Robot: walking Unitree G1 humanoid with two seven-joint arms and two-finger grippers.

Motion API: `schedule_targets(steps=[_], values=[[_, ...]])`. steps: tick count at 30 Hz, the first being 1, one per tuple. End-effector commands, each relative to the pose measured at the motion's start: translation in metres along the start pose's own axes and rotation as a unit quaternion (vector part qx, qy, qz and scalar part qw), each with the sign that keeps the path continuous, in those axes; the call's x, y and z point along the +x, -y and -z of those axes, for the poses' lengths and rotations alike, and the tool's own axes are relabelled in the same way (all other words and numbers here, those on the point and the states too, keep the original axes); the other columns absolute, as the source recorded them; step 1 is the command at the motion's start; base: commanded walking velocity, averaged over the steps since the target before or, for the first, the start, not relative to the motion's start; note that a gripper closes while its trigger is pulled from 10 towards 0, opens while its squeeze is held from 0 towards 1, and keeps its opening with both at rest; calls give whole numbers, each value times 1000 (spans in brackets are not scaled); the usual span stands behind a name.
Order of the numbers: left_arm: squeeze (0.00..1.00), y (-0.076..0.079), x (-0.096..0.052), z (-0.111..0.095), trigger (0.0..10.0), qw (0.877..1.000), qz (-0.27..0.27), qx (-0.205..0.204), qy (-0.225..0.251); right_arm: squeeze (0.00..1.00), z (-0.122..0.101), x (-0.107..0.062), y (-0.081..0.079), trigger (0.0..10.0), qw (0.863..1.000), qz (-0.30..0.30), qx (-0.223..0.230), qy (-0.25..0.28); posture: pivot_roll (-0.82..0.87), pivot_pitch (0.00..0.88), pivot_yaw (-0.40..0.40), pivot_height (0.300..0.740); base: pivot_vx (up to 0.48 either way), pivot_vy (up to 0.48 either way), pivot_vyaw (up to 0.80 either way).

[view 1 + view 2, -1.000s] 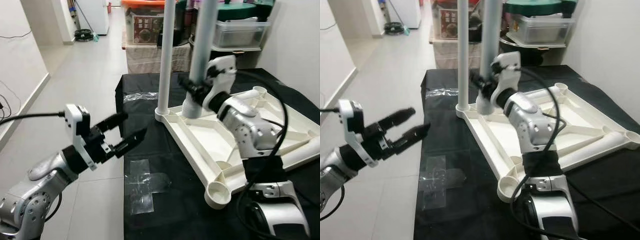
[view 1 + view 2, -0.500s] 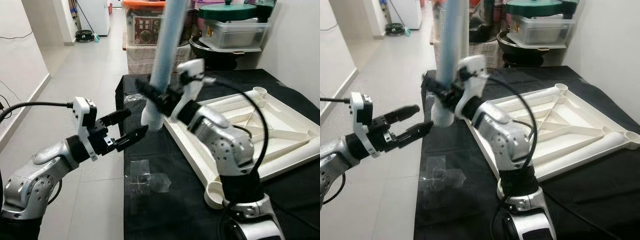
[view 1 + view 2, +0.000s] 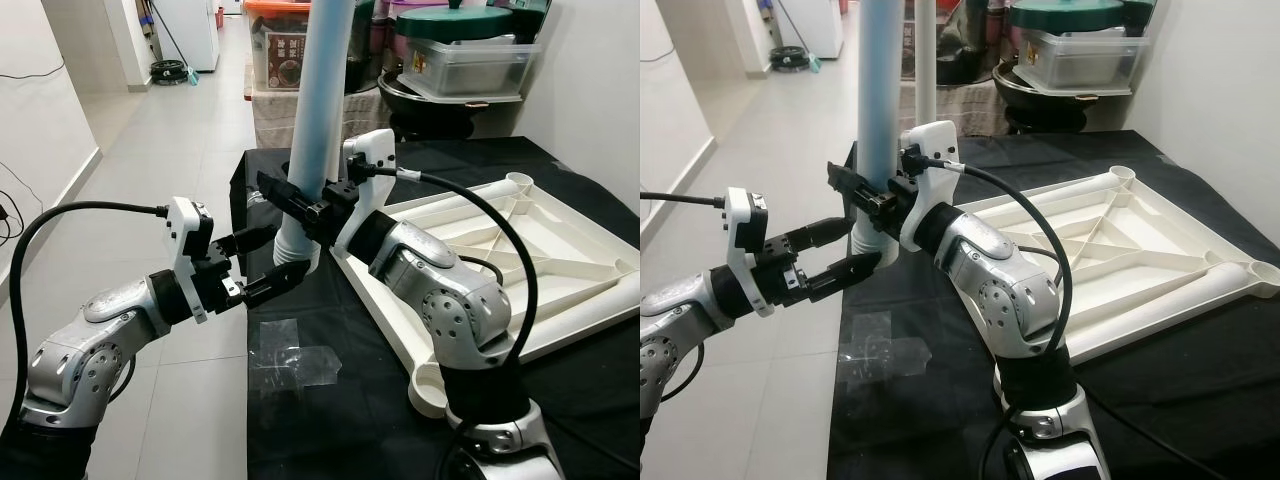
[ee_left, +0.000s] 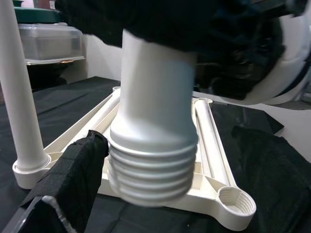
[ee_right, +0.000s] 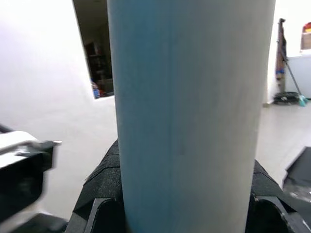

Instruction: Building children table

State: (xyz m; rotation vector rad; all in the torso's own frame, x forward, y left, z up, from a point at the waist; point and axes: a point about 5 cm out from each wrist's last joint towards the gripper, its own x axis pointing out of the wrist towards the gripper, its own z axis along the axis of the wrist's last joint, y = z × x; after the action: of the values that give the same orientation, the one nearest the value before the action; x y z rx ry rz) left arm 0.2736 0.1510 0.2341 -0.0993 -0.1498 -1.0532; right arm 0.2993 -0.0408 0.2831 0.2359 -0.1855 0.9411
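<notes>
The white table top (image 3: pixel 500 250) lies upside down on the black-covered table, with one slim white leg (image 3: pixel 926 70) standing in its far corner socket. My right gripper (image 3: pixel 300 205) is shut on a thick pale blue leg (image 3: pixel 322 90) and holds it upright over the table's left edge. Black fingers (image 5: pixel 104 194) press on both sides of the leg. The leg's threaded lower end (image 4: pixel 150 165) hangs between the fingers of my open left gripper (image 3: pixel 288 252), and one finger (image 4: pixel 68 179) sits close beside the threads. An empty threaded socket (image 4: pixel 236 206) shows on the near corner.
Clear tape patches (image 3: pixel 290 360) lie on the black cloth (image 3: pixel 350 420) near the front. Plastic bins and a pot (image 3: pixel 470 60) are stacked behind the table. Tiled floor (image 3: pixel 150 150) stretches to the left, beside a wall.
My right gripper has carried the thick leg from the table top's far corner leftward to the table's edge. My left gripper has barely moved and is now around the leg's threaded end.
</notes>
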Motion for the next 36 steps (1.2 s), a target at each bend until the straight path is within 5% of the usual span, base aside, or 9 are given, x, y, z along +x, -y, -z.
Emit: schedule_targets(steps=[1, 11, 12, 25, 26, 27, 28, 35, 36], values=[[0, 0, 2, 2, 10000, 1000, 6, 0, -5, 0, 0, 1, -8, 0, 1000, -19, 5, -2, 8, 0, -27, 740, 0, 0, 0], [0, -2, 7, 4, 10000, 1000, 19, 1, -3, 0, -2, 4, -24, 0, 998, -61, -5, 0, 6, 0, -23, 740, 0, 0, 0], [0, -2, 8, 4, 0, 1000, 25, 1, -4, 0, -2, 3, -26, 0, 998, -66, -2, -1, 2, 0, -19, 740, 0, 0, 0], [0, 3, 13, 12, 0, 998, 54, 4, -27, 0, -4, 5, -28, 0, 997, -74, -2, -9, 0, 0, -17, 740, 0, 0, 0], [0, 3, 13, 12, 10000, 998, 52, 4, -29, 0, -3, 5, -26, 10000, 998, -69, 2, -11, 4, 0, -19, 740, 0, 0, 0], [0, 3, 13, 12, 10000, 998, 52, 4, -29, 0, -3, 5, -26, 10000, 998, -69, 2, -11, 4, 0, -19, 740, 0, 0, 0], [0, 3, 12, 12, 10000, 998, 51, 13, -34, 1000, -3, 5, -25, 10000, 998, -67, 5, -12, 4, 0, -20, 740, 0, 0, 0], [0, 4, 7, 13, 10000, 996, 57, 40, -50, 1000, -6, 4, -17, 10000, 998, -64, 7, -18, 9, 0, -24, 740, 0, 0, 0], [0, 3, 4, 13, 10000, 996, 57, 43, -54, 820, -11, 3, -15, 10000, 997, -70, 12, -16, 9, 0, -24, 740, 0, 0, 0]])
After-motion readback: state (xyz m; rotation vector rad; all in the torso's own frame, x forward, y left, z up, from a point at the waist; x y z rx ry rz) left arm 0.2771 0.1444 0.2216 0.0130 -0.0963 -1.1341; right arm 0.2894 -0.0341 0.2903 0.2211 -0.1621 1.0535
